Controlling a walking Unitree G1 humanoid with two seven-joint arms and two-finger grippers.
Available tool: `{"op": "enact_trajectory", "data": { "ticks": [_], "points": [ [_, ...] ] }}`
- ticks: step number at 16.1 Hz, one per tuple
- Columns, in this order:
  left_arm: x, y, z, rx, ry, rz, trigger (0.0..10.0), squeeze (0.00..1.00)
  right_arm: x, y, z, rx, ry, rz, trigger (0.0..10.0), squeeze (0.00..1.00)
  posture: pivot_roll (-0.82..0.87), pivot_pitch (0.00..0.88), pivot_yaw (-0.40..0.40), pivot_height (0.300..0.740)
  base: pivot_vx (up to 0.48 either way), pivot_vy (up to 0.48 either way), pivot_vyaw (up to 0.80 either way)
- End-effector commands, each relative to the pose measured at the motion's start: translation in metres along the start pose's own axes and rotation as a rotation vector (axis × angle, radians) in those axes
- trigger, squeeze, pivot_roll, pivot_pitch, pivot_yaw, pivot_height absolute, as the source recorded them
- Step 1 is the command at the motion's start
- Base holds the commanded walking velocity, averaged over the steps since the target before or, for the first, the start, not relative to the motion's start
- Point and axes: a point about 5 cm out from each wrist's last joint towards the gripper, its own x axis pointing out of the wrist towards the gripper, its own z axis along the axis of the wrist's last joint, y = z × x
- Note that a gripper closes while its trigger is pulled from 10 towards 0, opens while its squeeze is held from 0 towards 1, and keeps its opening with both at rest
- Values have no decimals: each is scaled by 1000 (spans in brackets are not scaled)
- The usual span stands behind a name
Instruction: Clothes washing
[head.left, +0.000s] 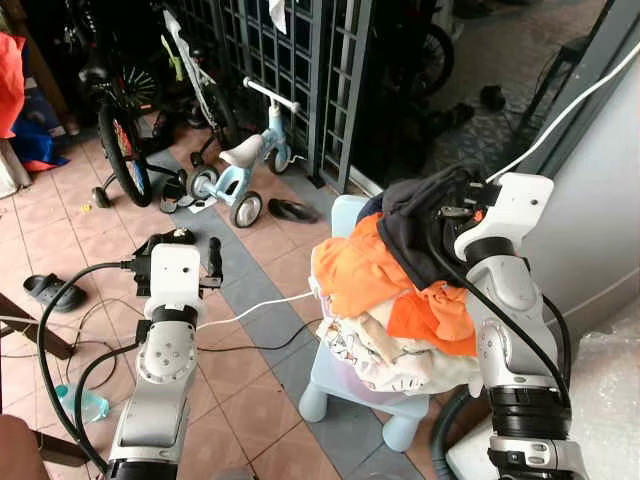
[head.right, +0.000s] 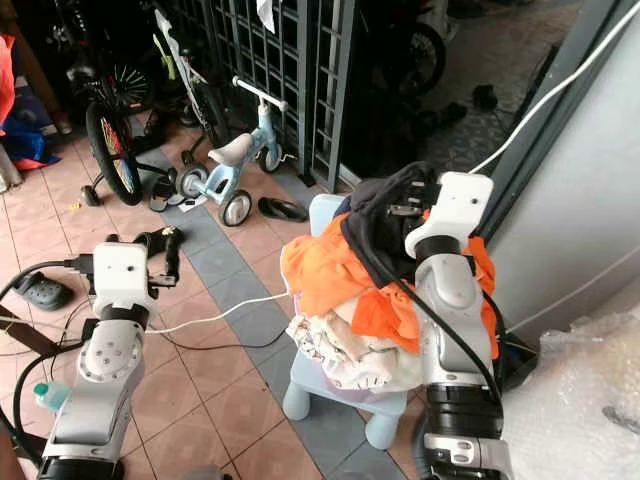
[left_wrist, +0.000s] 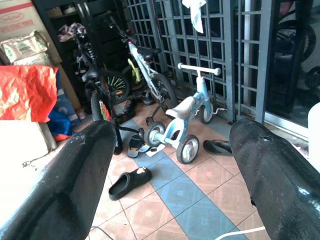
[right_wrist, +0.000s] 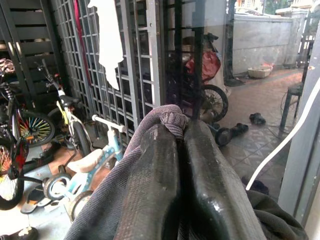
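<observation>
A: Where are the clothes?

B: Heaped on a pale blue stool (head.left: 345, 375) at about 3 o'clock in the head view. An orange top (head.left: 362, 268) lies over a cream printed piece (head.left: 372, 352), with a dark garment (head.left: 412, 222) uppermost.

A: And the right gripper (right_wrist: 181, 131)?

B: At the top of the heap, about 2 o'clock. Its fingers (right_wrist: 150, 190) are pressed together on a fold of the dark garment, which bunches out between the tips.

A: The left gripper (left_wrist: 172, 155)?

B: Raised over the tiled floor (head.left: 250, 350) at about 9 o'clock, well apart from the heap, fingers spread wide with nothing between them.

A: What lies beyond it?

B: A blue balance bike (head.left: 240, 165) near the metal gate (head.left: 300, 70) between 10 and 11 o'clock, a larger bicycle (head.left: 120, 130) at 11, and a black slipper (left_wrist: 127, 181) on the tiles. A white cable (head.left: 260, 305) runs across the floor toward the stool.
</observation>
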Motion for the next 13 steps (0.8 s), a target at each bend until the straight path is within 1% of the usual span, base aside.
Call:
{"op": "enact_trajectory", "data": {
  "ticks": [1, 6, 11, 13],
  "points": [
    [0, -1, 0, 9, 6, -5, 10000, 0, -1, 2, 5, -3, -16, 5, 0, 0, -18, 0, 10, 740, -240, 0, 0],
    [2, -5, 2, -6, 7, -6, 10000, 0, 0, 3, 6, -19, -5, 26, 0, 0, -18, 0, 3, 740, -287, 0, 0],
    [-1, -4, -1, -5, 15, -9, 10000, 0, 1, 6, 5, -24, 3, 39, 0, 0, -10, 0, -2, 740, -277, 0, 0],
    [-1, -5, 0, -5, 14, -11, 10000, 0, 2, 6, 5, -26, 6, 44, 0, 0, -7, 0, -10, 740, -122, 0, 0]
  ]
}}
